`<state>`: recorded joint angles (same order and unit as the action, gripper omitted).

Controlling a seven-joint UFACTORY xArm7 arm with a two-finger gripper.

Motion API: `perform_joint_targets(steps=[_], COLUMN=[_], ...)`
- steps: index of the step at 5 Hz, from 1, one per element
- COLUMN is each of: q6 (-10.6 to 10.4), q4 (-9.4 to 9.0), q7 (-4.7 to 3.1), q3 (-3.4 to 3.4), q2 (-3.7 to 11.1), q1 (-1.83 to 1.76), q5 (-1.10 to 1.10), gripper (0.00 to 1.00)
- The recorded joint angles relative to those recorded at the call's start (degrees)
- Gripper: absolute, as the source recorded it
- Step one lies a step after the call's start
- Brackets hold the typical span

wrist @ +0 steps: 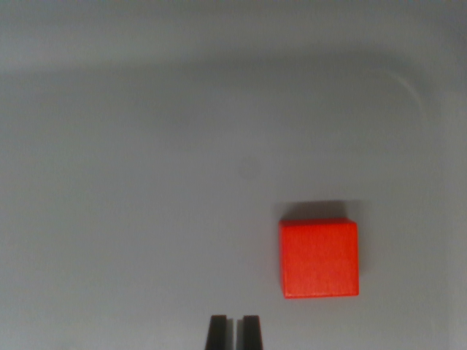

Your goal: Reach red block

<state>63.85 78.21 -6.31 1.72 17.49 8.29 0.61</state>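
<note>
Red block (pixel 319 258) in the lower right of the frame, resting flat on a pale grey surface (pixel 146 182) whose raised, rounded rim curves through the upper right corner. The block reads as a small rigid cube with crisp edges and a matte top face, probably wood or hard plastic: likely light, stiff, not fragile, and with enough surface friction to resist slipping. Its two vertical side faces, at the wrist view's left and right of the cube, offer flat parallel seats for a pinch across the middle. Gripper (pixel 234 332) at the bottom centre of the frame, only the dark fingertips visible, drawn nearly together with a thin gap between them; clenched on nothing and touching neither block nor surface. The block lies apart from the fingertips, up and toward the wrist view's right, so the jaws would need to widen before any grasp
</note>
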Motion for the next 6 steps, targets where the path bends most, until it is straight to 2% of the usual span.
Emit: perform_joint_targets(steps=[1, 2, 3, 4, 5, 6], q6=[-2.6, -2.6, -5.2, -5.2, -7.4, -7.4], q4=[-0.94, -0.94, -1.88, -1.88, -2.68, -2.68], q7=[-0.69, -0.69, -1.38, -1.38, -1.97, -1.97], q3=[0.38, 0.38, 0.77, 0.77, 1.09, 1.09], q2=[1.67, 1.67, 3.35, 3.35, 4.77, 4.77], q1=[0.57, 0.57, 1.15, 1.15, 1.63, 1.63], q5=[-0.07, -0.07, -0.15, -0.15, -0.21, -0.21], gripper=[0.00, 0.00, 0.00, 0.00, 0.00, 0.00])
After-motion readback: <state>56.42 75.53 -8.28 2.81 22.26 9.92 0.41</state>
